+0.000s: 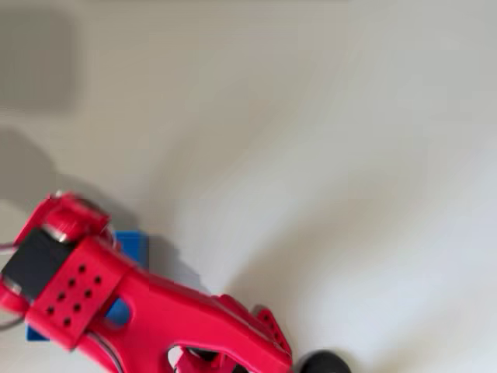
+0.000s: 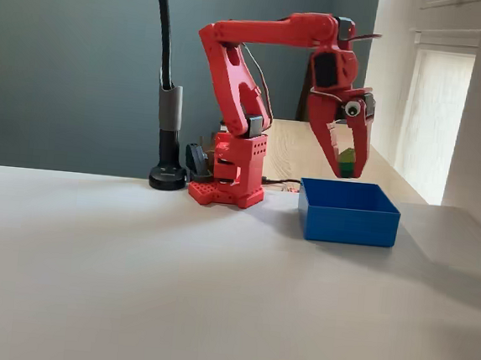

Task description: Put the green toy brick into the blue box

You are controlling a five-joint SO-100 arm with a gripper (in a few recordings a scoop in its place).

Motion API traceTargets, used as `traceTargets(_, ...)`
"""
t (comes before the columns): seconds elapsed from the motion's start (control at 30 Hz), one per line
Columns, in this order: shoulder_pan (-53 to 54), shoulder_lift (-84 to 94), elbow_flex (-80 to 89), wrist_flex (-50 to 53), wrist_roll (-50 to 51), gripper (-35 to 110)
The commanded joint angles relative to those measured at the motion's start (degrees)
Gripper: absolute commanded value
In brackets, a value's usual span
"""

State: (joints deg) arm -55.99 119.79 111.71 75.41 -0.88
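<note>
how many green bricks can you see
1. The green toy brick is held between the fingers of the red gripper, hanging above the blue box. The box walls could hide others.

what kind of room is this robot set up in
Probably a home or small office desk setup, not a factory: a plain white table, a dark grey-blue painted wall, a window with a pale blind, and a black lamp stand.

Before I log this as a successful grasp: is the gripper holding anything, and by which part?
The gripper holds the green toy brick near the fingertips, gripped by its sides, above the blue box.
</note>
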Motion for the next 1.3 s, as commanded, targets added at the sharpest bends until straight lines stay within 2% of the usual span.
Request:
traceTargets(0.0,-3.1,3.1,-0.3,1.7,1.3,0)
traceTargets(0.47,-5.0,1.7,-1.1,1.5,0.6,0)
traceTargets(0.83,-4.5,-15.6,-8.0,2.5,-1.2,0)
traceTargets(1.1,-5.8,-17.9,-9.0,4.0,-4.7,0)
traceTargets(1.27,-7.0,-17.9,-9.1,7.1,-4.7,18)
